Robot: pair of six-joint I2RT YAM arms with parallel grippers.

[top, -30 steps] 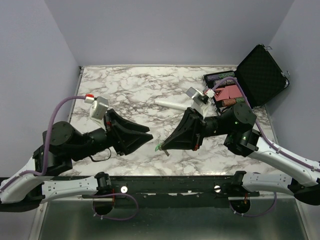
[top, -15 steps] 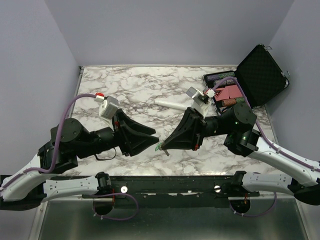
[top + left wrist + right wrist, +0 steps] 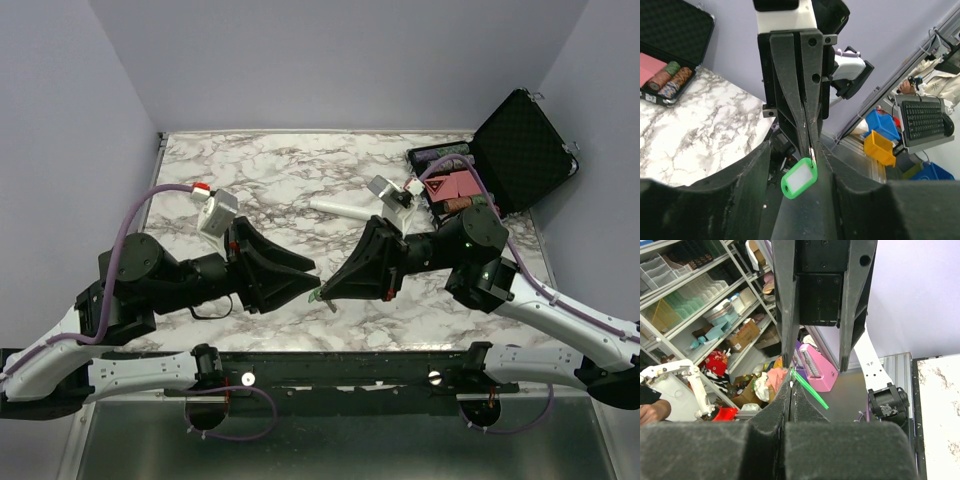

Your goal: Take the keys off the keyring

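- One slip would suffice: whatever is dropped onto the desk could be lost against its marbling.
- The left pincer, partly open, could be knocked against the right pincer, which is pinched together on the keyring.
- That keyring, hung between both, could be tugged loose.
- A key can only just be made out; the wrong part might be gripped.

- No legible text, brand, number or sign in any view.
- White insert of the green keyring blank.
- Legends on the keyboard too small to read.
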